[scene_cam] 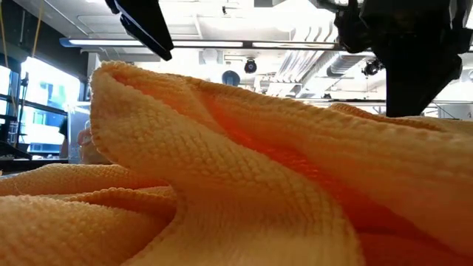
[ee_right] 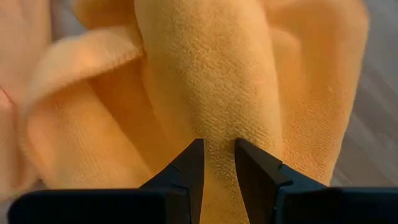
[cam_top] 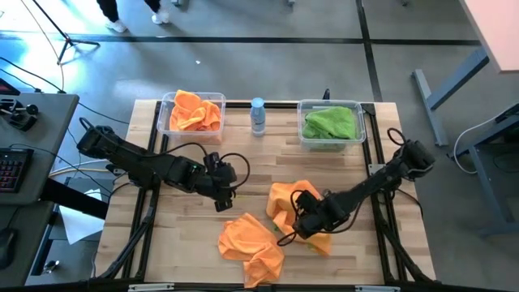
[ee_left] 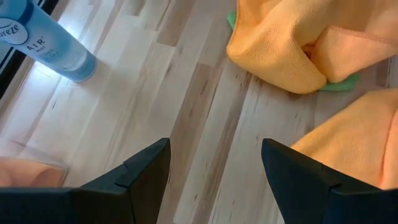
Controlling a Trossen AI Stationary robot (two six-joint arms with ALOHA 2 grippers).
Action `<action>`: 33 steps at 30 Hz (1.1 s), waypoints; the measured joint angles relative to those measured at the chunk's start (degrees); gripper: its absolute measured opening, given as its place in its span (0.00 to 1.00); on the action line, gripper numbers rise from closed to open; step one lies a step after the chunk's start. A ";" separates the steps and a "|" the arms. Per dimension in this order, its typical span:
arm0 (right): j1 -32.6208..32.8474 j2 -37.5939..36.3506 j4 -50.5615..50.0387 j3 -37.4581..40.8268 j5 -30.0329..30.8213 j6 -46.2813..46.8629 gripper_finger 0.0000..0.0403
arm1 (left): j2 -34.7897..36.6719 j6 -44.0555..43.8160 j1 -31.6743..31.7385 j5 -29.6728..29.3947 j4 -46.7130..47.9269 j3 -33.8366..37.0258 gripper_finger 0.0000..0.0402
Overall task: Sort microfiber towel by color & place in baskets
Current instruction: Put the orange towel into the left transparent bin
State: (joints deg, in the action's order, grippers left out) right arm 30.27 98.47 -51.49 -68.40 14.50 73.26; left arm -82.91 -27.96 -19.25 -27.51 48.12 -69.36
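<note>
Two heaps of orange microfiber towel lie on the table: one near the front edge [cam_top: 251,243], one right of it [cam_top: 285,199], which fills the right wrist view [ee_right: 205,81]. A green towel's edge [ee_left: 341,84] peeks from under an orange one. My right gripper [cam_top: 297,225] is down on the right heap, its fingers nearly together. My left gripper [cam_top: 224,197] hangs open over bare wood left of the heaps, holding nothing. The left basket [cam_top: 166,122] holds orange towels, the right basket [cam_top: 362,122] green ones. My right gripper is closing its two fingertips over a raised fold of the orange towel [ee_right: 217,134], coming from above and pointing steeply down. The fold runs on away from the fingers, and the cloth shows in the narrow gap between them. The rest of the towel lies slack on the table.
A small light-blue air freshener can with a blue cap [cam_top: 258,116] stands at the far edge between the two baskets. Bare wood lies around my left gripper [ee_left: 205,124]. In the low view the front orange heap [scene_cam: 222,192] hides most of the table.
</note>
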 joint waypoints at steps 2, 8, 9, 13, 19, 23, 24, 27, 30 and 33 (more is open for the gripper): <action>-0.31 0.29 0.06 0.00 -0.17 -0.05 0.18 | 0.00 -0.34 0.00 -0.02 0.00 0.00 0.60; -0.28 -0.87 -1.94 -2.88 2.35 -0.02 0.02 | 0.00 -0.35 0.02 -0.02 0.01 0.00 0.60; -0.24 -1.16 -3.43 -4.09 2.76 -0.03 0.03 | 0.00 -0.35 0.02 -0.02 0.04 0.00 0.60; 1.03 -2.24 -11.55 -10.53 8.15 -0.02 0.01 | 0.00 -0.35 0.02 -0.04 0.04 0.00 0.60; 2.19 -2.80 -20.88 -19.38 12.43 0.02 0.02 | -0.01 -0.35 0.02 -0.04 -0.09 0.00 0.60; 1.99 -2.74 -18.30 -18.71 12.66 -1.25 0.04 | -0.02 -0.44 0.02 -0.04 -0.13 0.00 0.60; 1.83 -2.74 -16.91 -17.78 12.32 -1.49 0.06 | -0.02 -0.46 0.02 -0.04 -0.17 0.00 0.60; 1.61 -2.66 -13.82 -14.43 11.22 -1.70 0.14 | -0.02 -0.46 0.02 0.32 -0.44 0.00 0.60; 1.61 -2.66 -10.86 -10.43 10.38 -1.69 0.25 | -0.02 -0.46 0.02 0.58 -0.42 0.00 0.60; 1.61 -2.64 -7.84 -6.56 7.95 -1.33 0.36 | -0.04 -0.46 0.02 1.35 -0.43 0.00 0.60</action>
State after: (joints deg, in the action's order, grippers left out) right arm 31.88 95.83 -59.33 -74.96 22.46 71.94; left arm -82.96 -28.42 -19.22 -26.16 47.69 -69.36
